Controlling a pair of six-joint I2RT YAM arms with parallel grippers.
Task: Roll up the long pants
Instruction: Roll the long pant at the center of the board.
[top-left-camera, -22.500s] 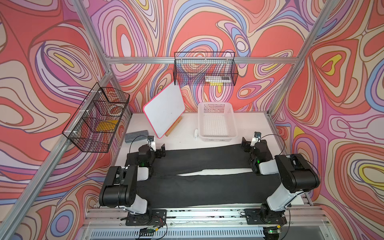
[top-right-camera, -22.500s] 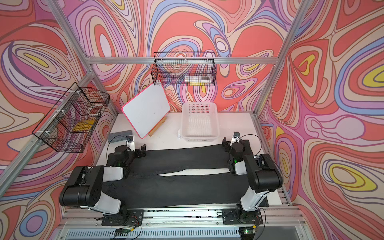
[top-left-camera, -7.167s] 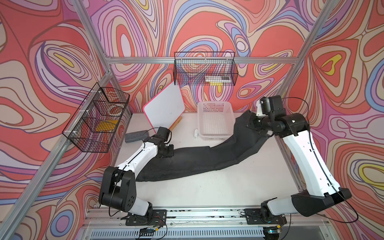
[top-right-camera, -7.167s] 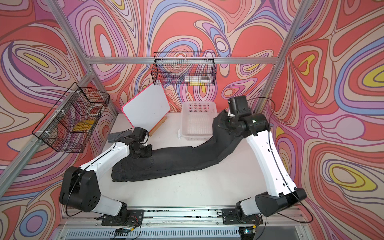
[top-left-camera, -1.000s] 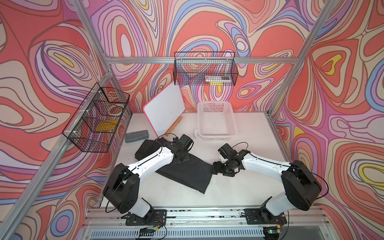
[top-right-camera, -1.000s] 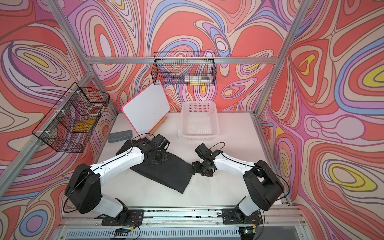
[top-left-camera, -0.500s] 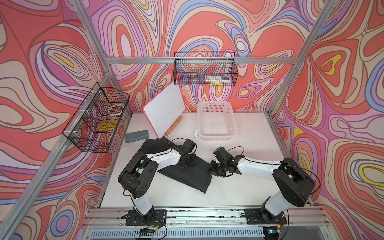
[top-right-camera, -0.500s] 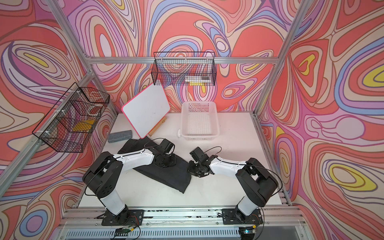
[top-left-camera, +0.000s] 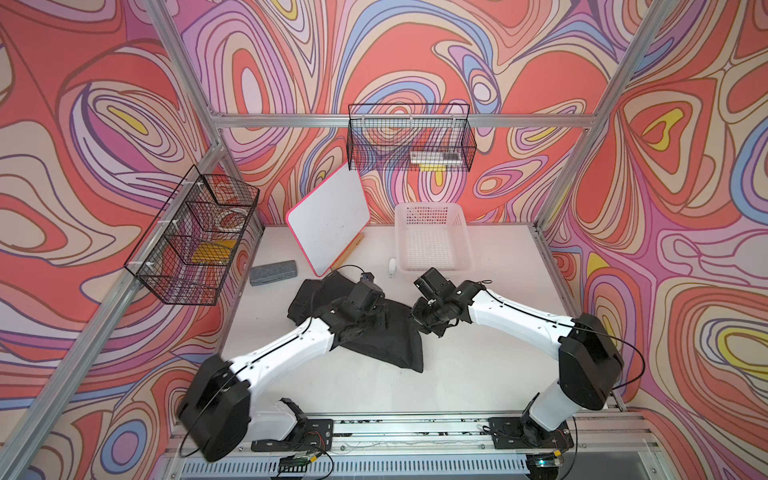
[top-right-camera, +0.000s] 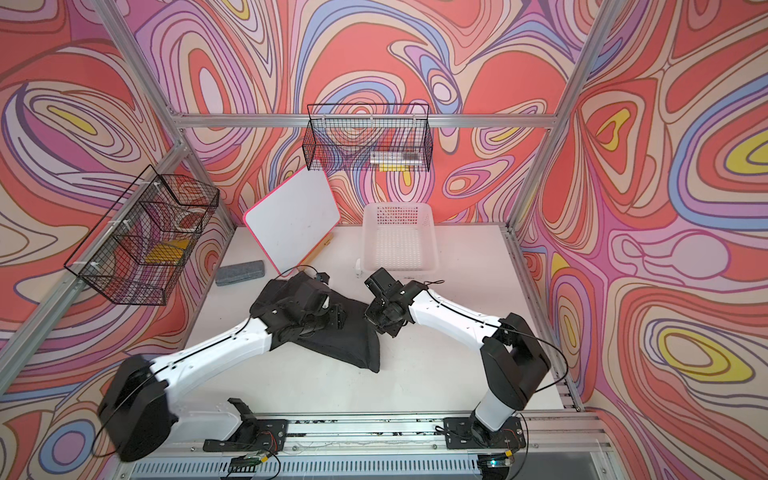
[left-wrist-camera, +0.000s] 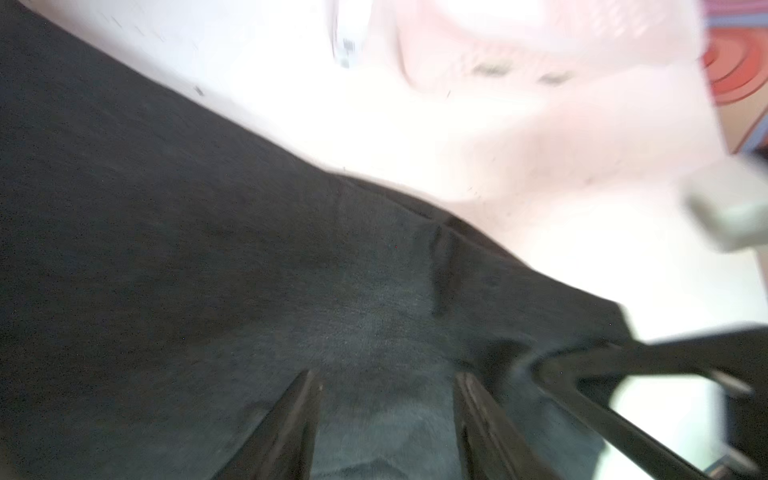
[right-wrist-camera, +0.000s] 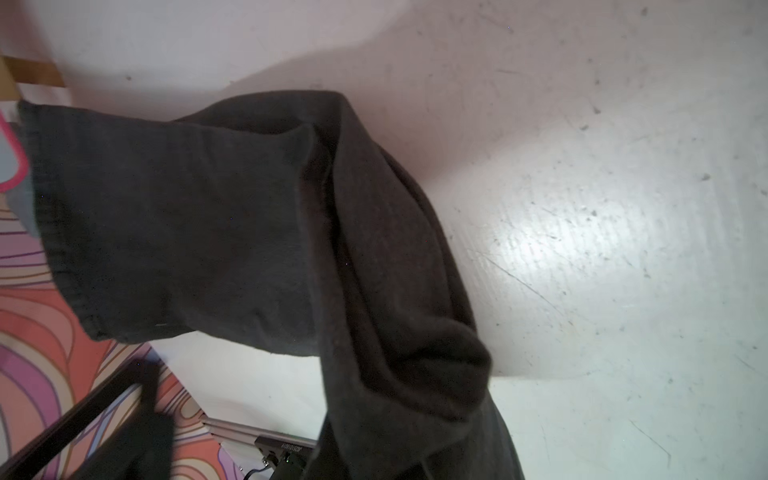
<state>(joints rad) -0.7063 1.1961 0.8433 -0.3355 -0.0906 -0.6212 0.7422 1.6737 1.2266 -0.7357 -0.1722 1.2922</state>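
Note:
The long pants lie folded into a short black bundle at mid-table. My left gripper hovers low over the bundle's middle. In the left wrist view its gripper stands open, both fingertips apart over the dark cloth. My right gripper is at the bundle's right edge. In the right wrist view a thick fold of the pants is bunched up at the jaws, raised off the table and hiding the fingers.
A white plastic basket stands behind the arms, with a small white object beside it. A pink-rimmed whiteboard leans at the back. A grey eraser block lies at the left. Wire baskets hang on the walls.
My right gripper has shut on the pants' right edge and lifted a fold. My left gripper has opened over the cloth, and its elbow has swung outward.

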